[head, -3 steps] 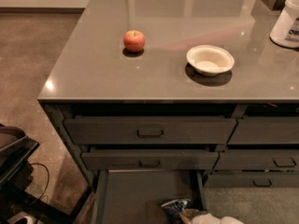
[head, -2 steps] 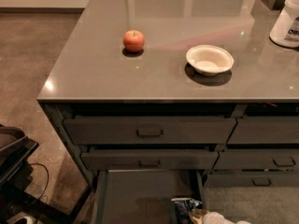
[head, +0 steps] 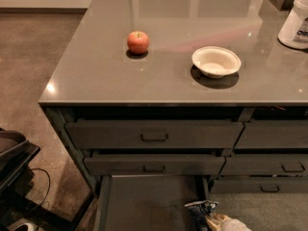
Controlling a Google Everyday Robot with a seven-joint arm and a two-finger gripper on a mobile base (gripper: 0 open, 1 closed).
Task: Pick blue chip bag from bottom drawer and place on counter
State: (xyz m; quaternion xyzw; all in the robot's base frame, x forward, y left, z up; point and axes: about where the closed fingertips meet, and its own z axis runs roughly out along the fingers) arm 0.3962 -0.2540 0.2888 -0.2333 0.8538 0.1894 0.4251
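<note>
Grey stone worktop (head: 96, 76) fills the upper part of the view, glossy, with a straight front edge. On it sits a red apple (head: 138, 42) toward the left and a white bowl (head: 216, 61) to its right, the two well apart. A white tub (head: 296, 20) stands at the far right edge of the view.

Below the worktop, two shut drawer fronts (head: 154, 134) with dark handles are stacked one above the other, with more fronts to their right. Under them the bottom drawer (head: 139, 201) is pulled out, its flat grey floor showing bare on the left and middle.

The bag (head: 201, 208), dark blue with white print, shows at the drawer's right wall, near the bottom edge of the view. It is raised off the drawer floor. The hand (head: 226, 223), a pale shape cut off by the bottom edge, is just right of the bag and touching it; it is closed.

Dark equipment (head: 14, 162) stands on the floor at the left.
</note>
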